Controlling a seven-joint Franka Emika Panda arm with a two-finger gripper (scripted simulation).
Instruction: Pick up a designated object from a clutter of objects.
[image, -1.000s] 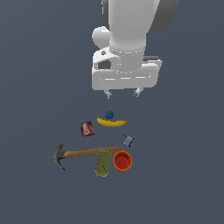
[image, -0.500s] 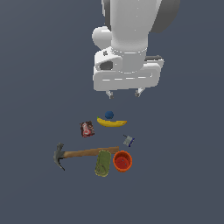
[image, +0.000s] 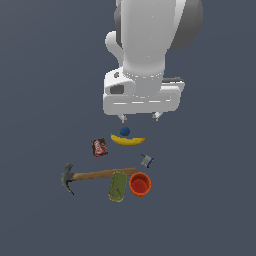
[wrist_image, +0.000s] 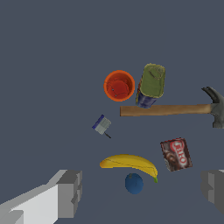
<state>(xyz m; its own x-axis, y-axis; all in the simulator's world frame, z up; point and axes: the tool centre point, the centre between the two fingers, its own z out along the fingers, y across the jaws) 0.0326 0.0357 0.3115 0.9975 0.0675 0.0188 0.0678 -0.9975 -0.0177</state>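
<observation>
Gripper, jaws spread wide w/ nothing between, hangs high over the blue ball and banana. Beyond: red-patterned box, small grey-blue piece. Farthest from the arm: olive-green tin, target, w/ hammer handle lying across one end and orange cup just beside. Risks: a finger descending btw. tin and cup may tip the cup; a lift may drag or flip the hammer; closing across the tin's long axis may fail to span it.

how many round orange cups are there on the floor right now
1. The orange cup stands beside the green tin, near the end of the hammer handle. Nothing in either view suggests a hidden second one.
</observation>
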